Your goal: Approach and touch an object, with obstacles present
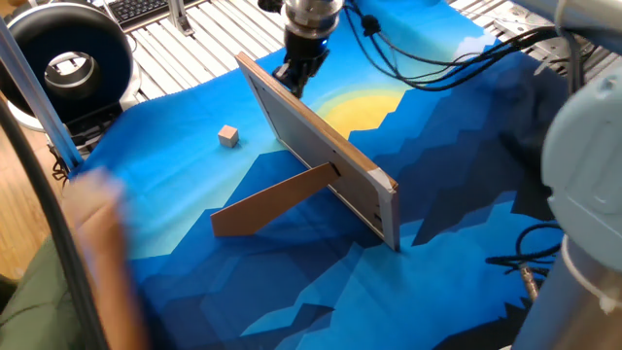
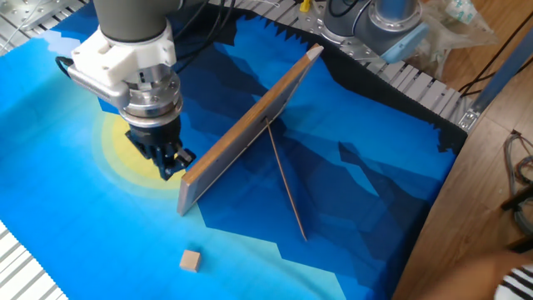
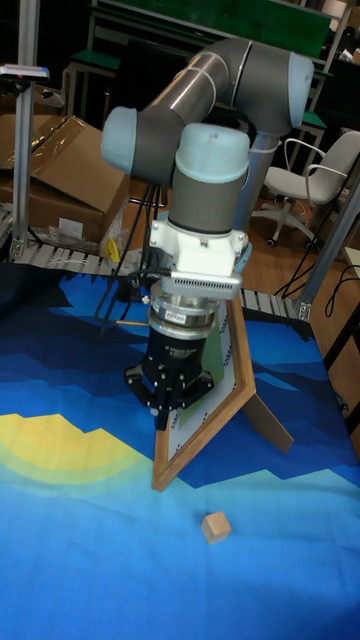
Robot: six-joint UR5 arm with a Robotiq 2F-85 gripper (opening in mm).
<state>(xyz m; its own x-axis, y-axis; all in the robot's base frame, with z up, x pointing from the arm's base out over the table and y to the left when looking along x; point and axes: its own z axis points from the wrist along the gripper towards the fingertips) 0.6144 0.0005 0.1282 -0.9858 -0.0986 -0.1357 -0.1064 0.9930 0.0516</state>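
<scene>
Covering the worktop is a blue cloth [image 2: 375, 167], and standing on edge across it is the long grey-faced board [image 1: 321, 146], brown plank [image 1: 272, 202] bracing it. Pincer [image 2: 169, 162] hovering beside the board's end, fingers pressed together. Tiny wooden cube [image 2: 191, 261] sitting apart, untouched.

UR5 arm [image 3: 215, 75]: grey links, pale blue joint caps, elbow raised high, forearm dropping to vertical wrist [image 2: 133, 62]. White flange, silver collar, black two-finger gripper [image 2: 169, 162] pointing straight down. Fingers close together at tips; whether tips meet cannot be told from any view. Cables trail from wrist along arm. Gripper [image 1: 294, 77] hangs low, tips apart from cloth surface. Tall fixed view: gripper [image 3: 170, 412] below black finger body, wrist stack plumb. Large blurred joint housing [image 1: 583, 146] fills near right edge.
</scene>
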